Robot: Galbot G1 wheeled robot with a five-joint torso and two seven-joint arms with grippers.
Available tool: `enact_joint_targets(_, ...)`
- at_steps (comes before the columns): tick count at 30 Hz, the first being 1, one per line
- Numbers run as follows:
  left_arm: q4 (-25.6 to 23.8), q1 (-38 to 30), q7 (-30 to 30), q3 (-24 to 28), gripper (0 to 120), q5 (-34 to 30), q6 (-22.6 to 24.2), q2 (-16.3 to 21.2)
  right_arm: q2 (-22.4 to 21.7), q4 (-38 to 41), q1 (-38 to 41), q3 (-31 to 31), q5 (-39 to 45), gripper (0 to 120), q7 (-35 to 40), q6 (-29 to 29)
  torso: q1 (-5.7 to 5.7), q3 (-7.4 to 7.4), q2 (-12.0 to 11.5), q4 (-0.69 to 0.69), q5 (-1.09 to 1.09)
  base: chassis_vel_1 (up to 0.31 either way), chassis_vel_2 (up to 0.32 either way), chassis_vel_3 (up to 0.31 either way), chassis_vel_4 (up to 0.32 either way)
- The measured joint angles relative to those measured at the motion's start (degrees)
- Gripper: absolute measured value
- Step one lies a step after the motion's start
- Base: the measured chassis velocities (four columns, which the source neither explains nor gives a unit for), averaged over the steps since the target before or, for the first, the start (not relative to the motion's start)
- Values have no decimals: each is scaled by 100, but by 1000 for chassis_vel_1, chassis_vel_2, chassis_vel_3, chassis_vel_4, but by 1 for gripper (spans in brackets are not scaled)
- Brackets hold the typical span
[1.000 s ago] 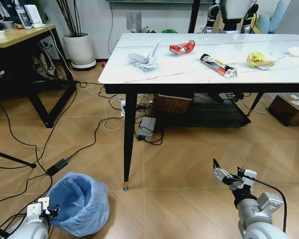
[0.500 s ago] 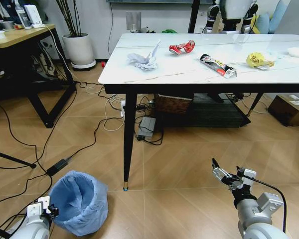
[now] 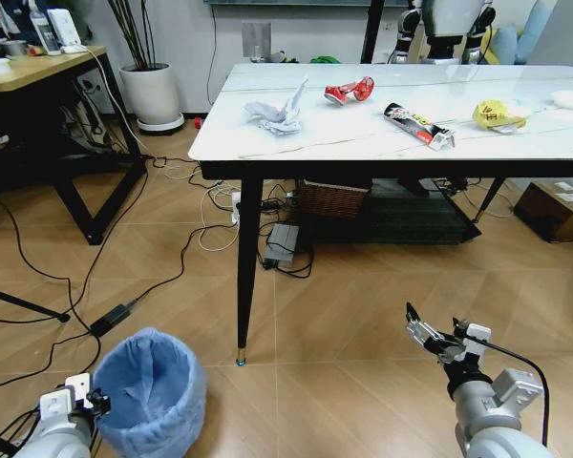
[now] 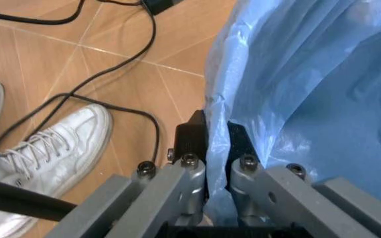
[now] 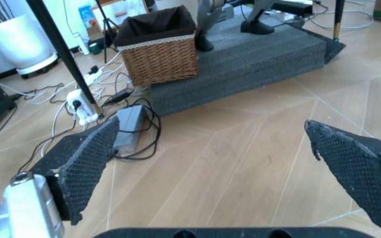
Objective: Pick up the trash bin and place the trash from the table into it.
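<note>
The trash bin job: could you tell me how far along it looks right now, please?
Early stage. Done: the left gripper has closed on the rim of the trash bin, which is being lifted off the floor. In hand: only that grip; the right gripper hangs open near the floor. Left: the tissues, red wrapper, stick pack and yellow wrapper all lie on the table.

We note wrinkly light blue plastic lining the trash bin; glossy marble-look table; woven wicker basket; wood-look floor.
</note>
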Motion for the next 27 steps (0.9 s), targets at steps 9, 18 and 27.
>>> enact_joint_targets(9, -917, 173, -1017, 287, 0, -667, 163, 239, 134, 6, 7, 31, -75, 100, -16, 13, 0, 0, 0, -1, 1, 0, 0, 0, 0)
enact_joint_targets(18, -1682, 26, -2100, 1077, 0, -1102, 163, 636, 222, -28, 42, -11, -143, 100, -27, 13, 0, 0, 0, -2, 1, 0, 0, 0, 0)
enact_joint_targets(27, -1844, -170, -2441, 1828, 0, -1703, 160, 1027, 260, -33, 35, 8, -220, 100, -38, 14, 0, 0, 0, -1, 0, 0, 0, 0, 0)
